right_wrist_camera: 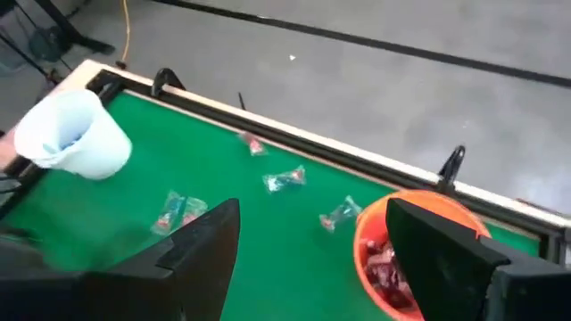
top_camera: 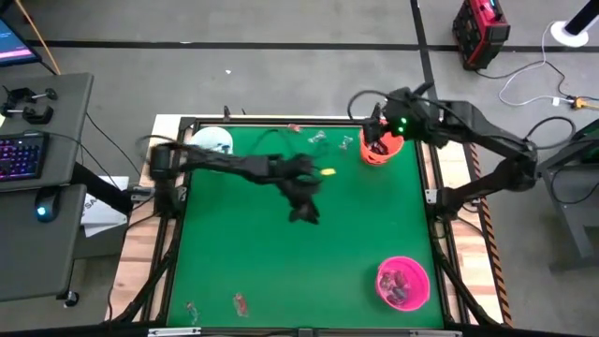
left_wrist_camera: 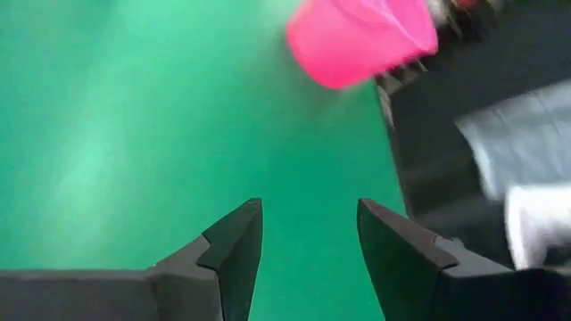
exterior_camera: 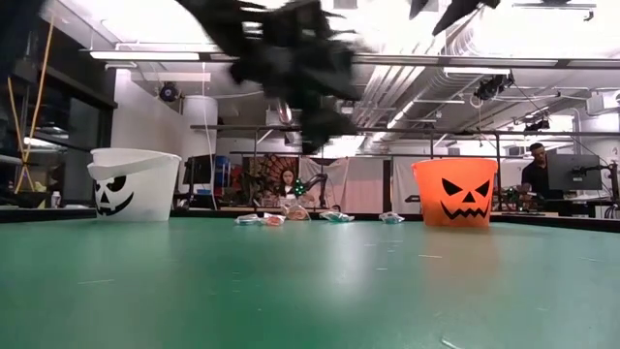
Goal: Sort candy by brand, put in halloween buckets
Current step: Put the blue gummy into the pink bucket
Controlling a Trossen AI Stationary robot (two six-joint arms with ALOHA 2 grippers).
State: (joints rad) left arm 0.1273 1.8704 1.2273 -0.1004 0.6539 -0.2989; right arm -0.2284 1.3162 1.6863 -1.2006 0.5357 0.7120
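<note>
Three buckets stand on the green table: white (top_camera: 213, 140) at the far left, orange (top_camera: 381, 150) at the far right, pink (top_camera: 402, 283) at the near right. The orange bucket (right_wrist_camera: 401, 259) has dark red candies inside. Several wrapped candies (right_wrist_camera: 285, 180) lie loose along the far edge between the white and orange buckets, and two more (top_camera: 241, 302) near the front left. My left gripper (left_wrist_camera: 308, 241) is open and empty above the table's middle (top_camera: 304, 211). My right gripper (right_wrist_camera: 312, 241) is open and empty over the orange bucket's left rim (top_camera: 376, 139).
A small yellow piece (top_camera: 328, 171) is on the left arm's gripper. A raised dark frame (top_camera: 281, 122) runs around the table. The pink bucket (left_wrist_camera: 357, 36) shows ahead of the left fingers. People sit in the room beyond the table (exterior_camera: 288, 182).
</note>
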